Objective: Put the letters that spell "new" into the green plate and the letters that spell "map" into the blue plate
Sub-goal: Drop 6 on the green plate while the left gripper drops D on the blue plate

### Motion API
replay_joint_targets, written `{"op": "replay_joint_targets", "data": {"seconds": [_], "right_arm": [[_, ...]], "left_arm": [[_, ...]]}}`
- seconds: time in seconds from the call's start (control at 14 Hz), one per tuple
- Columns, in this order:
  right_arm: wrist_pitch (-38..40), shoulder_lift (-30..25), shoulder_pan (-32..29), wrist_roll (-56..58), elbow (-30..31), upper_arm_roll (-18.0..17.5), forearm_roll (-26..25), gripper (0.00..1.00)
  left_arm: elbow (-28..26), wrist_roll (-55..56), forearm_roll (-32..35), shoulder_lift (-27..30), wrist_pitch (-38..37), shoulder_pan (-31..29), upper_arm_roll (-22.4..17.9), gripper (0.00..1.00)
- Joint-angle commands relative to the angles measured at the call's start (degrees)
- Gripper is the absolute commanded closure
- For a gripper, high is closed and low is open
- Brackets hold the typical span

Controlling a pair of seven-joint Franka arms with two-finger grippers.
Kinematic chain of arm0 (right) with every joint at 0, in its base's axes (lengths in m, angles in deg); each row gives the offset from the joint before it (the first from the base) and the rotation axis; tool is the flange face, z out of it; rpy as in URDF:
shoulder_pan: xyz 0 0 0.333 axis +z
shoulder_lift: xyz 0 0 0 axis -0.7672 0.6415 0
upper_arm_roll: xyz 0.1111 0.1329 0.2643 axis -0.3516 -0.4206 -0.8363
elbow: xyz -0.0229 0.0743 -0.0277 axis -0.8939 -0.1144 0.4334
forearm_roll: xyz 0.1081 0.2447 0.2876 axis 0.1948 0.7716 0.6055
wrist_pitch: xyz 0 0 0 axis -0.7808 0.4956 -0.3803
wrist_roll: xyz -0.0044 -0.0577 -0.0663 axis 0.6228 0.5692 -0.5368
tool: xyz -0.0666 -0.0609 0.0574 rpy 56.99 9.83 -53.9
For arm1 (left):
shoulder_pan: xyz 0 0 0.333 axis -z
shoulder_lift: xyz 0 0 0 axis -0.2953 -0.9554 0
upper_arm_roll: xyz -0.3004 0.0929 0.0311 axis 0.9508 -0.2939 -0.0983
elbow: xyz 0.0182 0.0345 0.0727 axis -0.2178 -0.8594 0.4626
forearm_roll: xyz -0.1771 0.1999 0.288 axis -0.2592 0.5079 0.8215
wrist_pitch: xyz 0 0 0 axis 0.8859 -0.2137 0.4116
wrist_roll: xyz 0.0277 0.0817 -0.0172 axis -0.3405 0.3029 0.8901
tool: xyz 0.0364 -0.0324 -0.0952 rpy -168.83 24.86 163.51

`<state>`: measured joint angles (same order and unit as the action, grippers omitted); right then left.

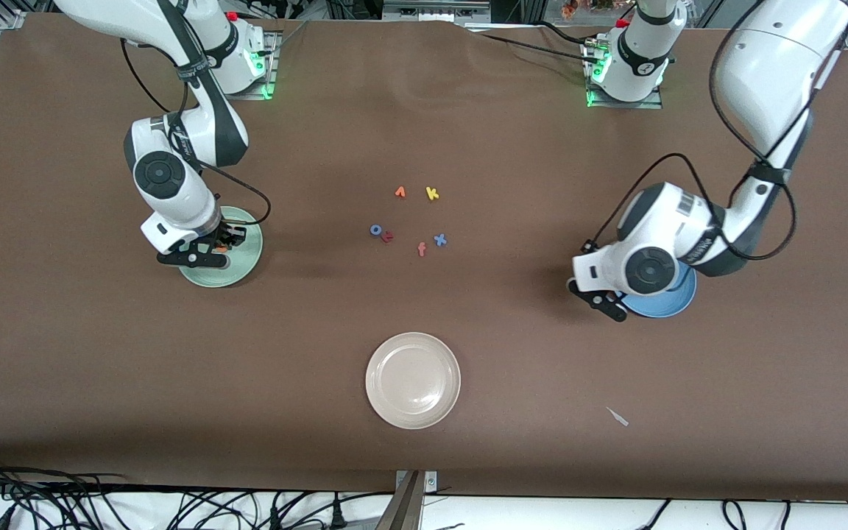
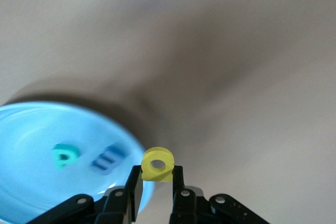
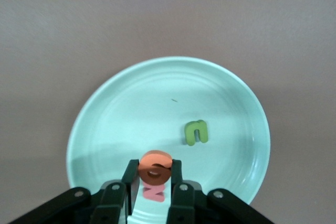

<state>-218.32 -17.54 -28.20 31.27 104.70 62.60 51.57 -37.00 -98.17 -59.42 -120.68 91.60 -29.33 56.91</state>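
My right gripper (image 3: 155,174) is shut on the orange e (image 3: 155,165) and hangs low over the green plate (image 3: 131,103). The green n (image 3: 196,132) and the red-pink w (image 3: 153,191) lie in that plate. In the front view this gripper (image 1: 221,246) covers part of the green plate (image 1: 244,259). My left gripper (image 2: 157,176) is shut on the yellow a (image 2: 158,164), just over the rim of the blue plate (image 2: 31,145). The teal p (image 2: 65,155) and the blue m (image 2: 107,159) lie in it. The left arm hides much of the blue plate (image 1: 670,303) in the front view.
A cream-white plate (image 1: 413,380) sits nearest the front camera. Mid-table lie loose letters: an orange one (image 1: 400,192), a yellow k (image 1: 432,193), a blue o (image 1: 376,230) touching a red one (image 1: 388,236), a red f (image 1: 422,249) and a blue x (image 1: 439,239). A white scrap (image 1: 617,417) lies near the front edge.
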Motion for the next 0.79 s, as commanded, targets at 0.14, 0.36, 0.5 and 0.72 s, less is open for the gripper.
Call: {"op": "replay_joint_targets", "data": {"seconds": [0.14, 0.36, 0.5, 0.72], "right_arm": [[-1.32, -2.25, 0.34, 1.37, 2.19, 0.36, 1.09, 0.39], [-1.23, -2.34, 0.34, 1.54, 1.93, 0.54, 1.1, 0.28], [-0.88, -2.6, 0.34, 1.54, 1.58, 0.54, 1.1, 0.25], [1.39, -3.83, 0.34, 1.63, 0.09, 0.54, 1.1, 0.25]], "left_arm": [[0.11, -13.19, 2.87, -0.85, -0.98, -3.57, -2.05, 0.85], [0.28, -13.11, 2.53, -0.86, -1.07, -3.75, -3.2, 0.0], [1.86, -12.93, 2.09, -0.59, -2.9, -5.32, -3.2, 0.0], [7.73, -12.67, 0.78, -0.59, -10.18, -6.04, -3.11, 0.0]]}}
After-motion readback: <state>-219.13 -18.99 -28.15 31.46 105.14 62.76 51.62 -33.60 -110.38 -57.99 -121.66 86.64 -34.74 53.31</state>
